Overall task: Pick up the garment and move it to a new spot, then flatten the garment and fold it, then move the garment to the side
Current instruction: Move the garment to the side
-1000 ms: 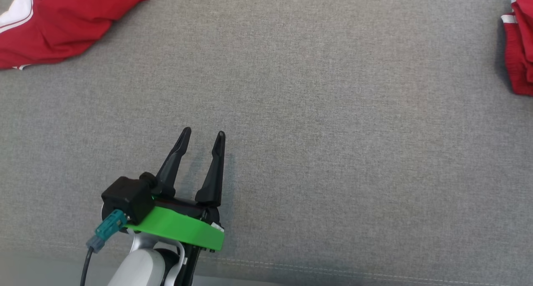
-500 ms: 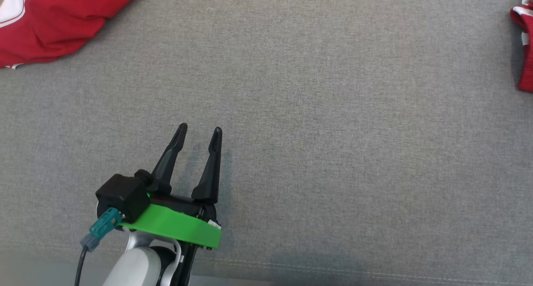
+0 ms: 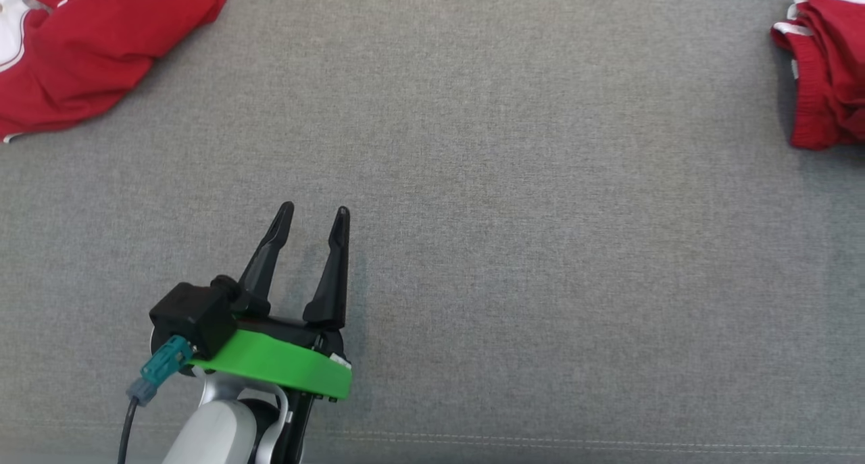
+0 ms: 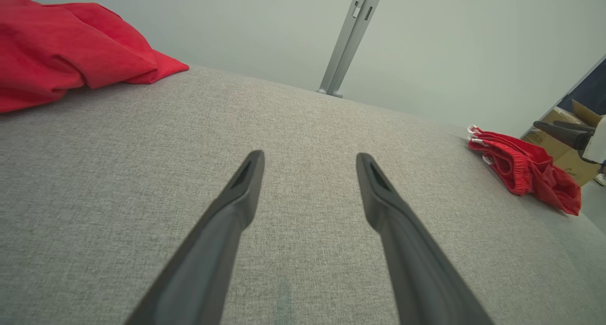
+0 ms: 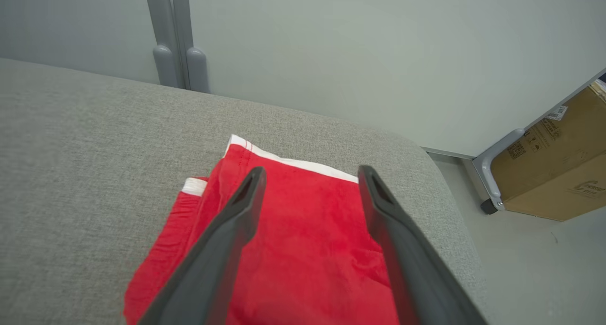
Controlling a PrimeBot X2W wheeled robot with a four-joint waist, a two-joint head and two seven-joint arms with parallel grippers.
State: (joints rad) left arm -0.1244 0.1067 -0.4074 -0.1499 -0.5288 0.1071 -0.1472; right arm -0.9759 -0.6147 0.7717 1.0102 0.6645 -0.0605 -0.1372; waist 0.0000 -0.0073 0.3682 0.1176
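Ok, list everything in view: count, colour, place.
shorts: one, red with white trim, folded, at the cushion's right end
crumpled garment: one, red and white, far left
cushion: one, grey fabric, under both garments
post: one, grey, behind the cushion by the wall
box: one, brown cardboard, beyond the cushion's right end
left pincer: one, black, open, over the cushion's near left
right pincer: one, black, open, over the shorts

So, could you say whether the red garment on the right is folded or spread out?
Folded: the red garment lies as a compact layered bundle below the open right gripper.
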